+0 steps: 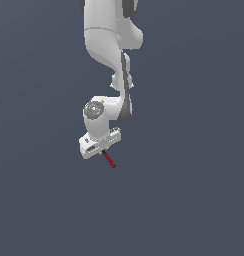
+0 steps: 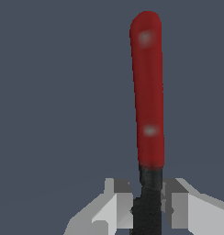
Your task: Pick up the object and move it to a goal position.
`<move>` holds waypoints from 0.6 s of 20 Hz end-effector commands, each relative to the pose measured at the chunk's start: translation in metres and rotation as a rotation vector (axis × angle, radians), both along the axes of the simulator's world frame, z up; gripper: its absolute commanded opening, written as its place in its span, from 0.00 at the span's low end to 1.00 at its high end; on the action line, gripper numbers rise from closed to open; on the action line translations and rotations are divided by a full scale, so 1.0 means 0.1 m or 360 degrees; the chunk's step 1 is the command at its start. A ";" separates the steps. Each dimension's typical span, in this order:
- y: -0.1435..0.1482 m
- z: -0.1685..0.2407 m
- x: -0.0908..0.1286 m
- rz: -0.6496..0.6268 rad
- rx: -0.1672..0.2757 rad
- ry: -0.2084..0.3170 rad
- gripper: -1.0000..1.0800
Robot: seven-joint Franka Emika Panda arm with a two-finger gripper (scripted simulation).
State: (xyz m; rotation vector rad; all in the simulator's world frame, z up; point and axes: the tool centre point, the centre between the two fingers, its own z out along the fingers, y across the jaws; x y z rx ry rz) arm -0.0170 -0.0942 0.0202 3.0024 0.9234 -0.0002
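The gripper [image 2: 148,206] pinches the stick [image 2: 148,92] at its black end — it looks light, stiff, maybe slippery.

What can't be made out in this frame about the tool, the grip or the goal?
- Black tip of the tool: cut off by the wrist view's edge, between the gripper fingers.
- Gripper fingers, exterior view: too small.
- Goal position: no marker in either view.
- Arm base: outside the exterior view.

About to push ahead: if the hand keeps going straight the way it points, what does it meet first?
Nothing visible: beyond the hand and its thin red-handled, black-tipped stick tool there is only plain grey background; depth is unclear.
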 end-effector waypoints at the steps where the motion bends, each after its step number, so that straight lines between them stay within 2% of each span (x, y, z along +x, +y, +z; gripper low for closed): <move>1: 0.04 0.10 0.00 0.0001 0.0000 -0.0002 0.00; 6: 0.16 0.39 -0.02 0.0001 -0.0001 -0.0002 0.00; 12: 0.37 0.94 -0.05 0.0002 -0.0002 -0.0001 0.00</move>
